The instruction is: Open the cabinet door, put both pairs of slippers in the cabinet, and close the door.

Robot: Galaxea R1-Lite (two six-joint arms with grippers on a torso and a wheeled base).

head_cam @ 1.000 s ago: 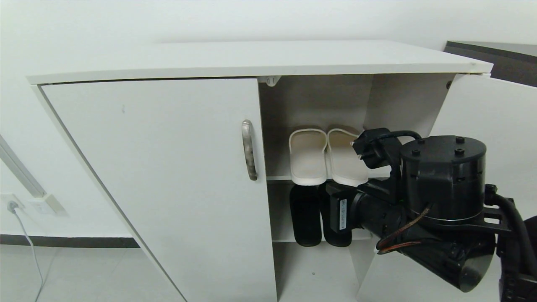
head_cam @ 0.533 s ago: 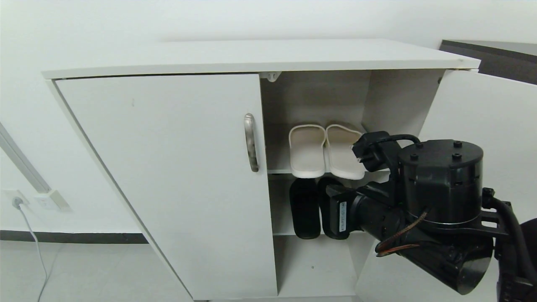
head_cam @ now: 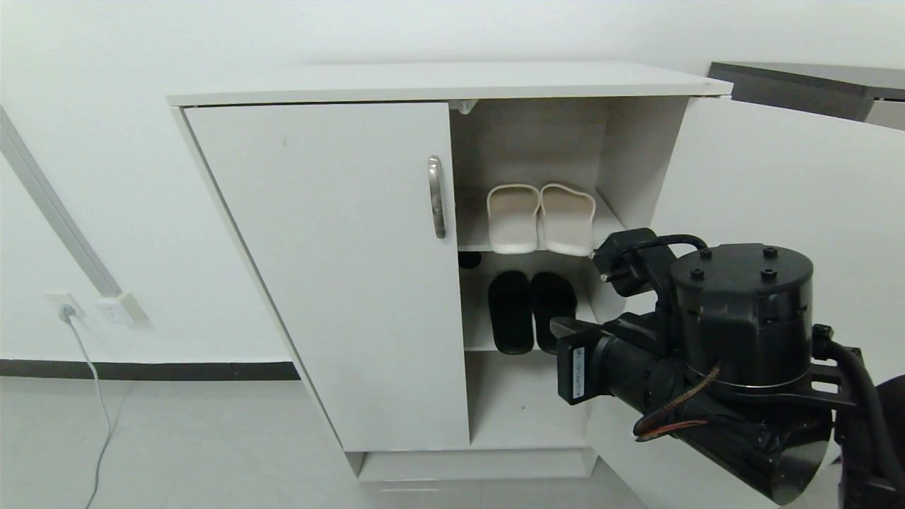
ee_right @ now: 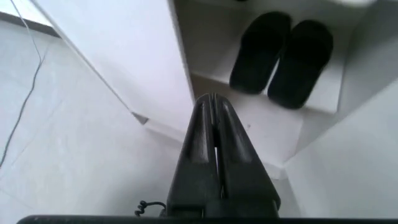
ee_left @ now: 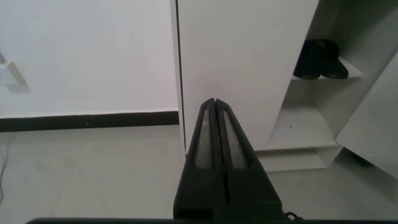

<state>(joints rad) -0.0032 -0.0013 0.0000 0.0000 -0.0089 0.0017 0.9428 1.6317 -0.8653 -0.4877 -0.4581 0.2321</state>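
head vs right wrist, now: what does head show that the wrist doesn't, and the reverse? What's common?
Head alone: white slippers on the upper shelf, the handle on the closed left door, the cabinet top and a wall socket.
Right wrist alone: a clear view of the right gripper's fingers, shut and empty.
Both: black slippers side by side on the middle shelf, and the left door's lower part.
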